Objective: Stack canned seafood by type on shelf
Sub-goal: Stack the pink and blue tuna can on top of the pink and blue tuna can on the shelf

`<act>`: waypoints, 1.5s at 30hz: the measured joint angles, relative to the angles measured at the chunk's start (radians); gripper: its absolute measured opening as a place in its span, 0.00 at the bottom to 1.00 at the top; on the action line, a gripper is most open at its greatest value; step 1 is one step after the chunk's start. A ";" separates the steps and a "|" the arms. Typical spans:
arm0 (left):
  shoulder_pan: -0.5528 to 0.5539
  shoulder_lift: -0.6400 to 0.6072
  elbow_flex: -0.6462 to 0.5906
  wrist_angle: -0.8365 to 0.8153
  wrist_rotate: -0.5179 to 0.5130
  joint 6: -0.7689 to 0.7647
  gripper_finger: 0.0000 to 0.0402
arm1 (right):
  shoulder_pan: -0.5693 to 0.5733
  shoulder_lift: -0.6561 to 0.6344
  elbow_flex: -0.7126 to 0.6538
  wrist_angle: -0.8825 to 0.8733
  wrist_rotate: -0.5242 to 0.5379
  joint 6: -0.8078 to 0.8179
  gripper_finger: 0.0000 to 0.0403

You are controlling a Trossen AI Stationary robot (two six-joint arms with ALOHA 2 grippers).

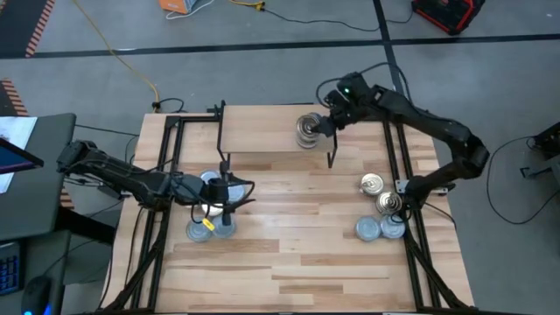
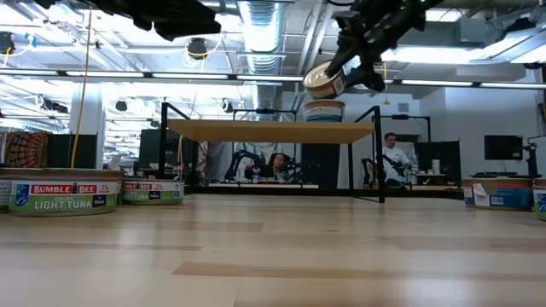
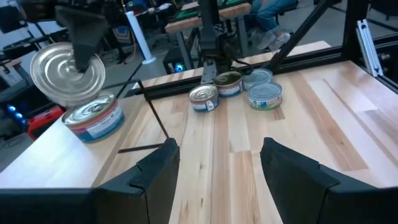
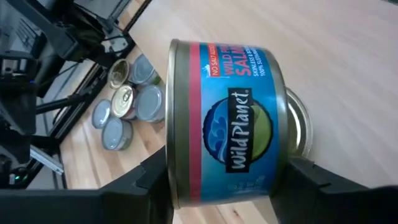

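Right gripper (image 1: 325, 125) clamps salmon tin (image 1: 308, 123) tilted above shelf (image 1: 262, 131); left gripper (image 1: 229, 197) open, empty, over wooden tabletop (image 1: 297, 254).

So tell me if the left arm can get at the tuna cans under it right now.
Probably yes. The left gripper is open and empty, right over the tuna cans at the table's left side, with nothing between. The right gripper is busy across the table, holding a salmon can at the shelf.

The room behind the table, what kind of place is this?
Most likely a robotics lab or workshop. Exposed ceiling ducting and strip lights hang overhead, people sit at workbenches in the background, and loose cables trail across the grey floor around the table.
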 joint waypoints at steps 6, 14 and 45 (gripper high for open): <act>-0.002 0.000 0.000 -0.006 0.003 -0.007 0.53 | 0.000 0.080 0.062 -0.047 -0.034 -0.009 0.59; -0.016 0.000 0.000 -0.008 0.008 -0.018 0.53 | -0.008 0.110 0.100 -0.052 -0.064 -0.027 0.59; -0.028 0.000 0.000 -0.013 0.009 -0.003 0.53 | -0.090 0.112 0.149 -0.136 -0.122 -0.037 0.60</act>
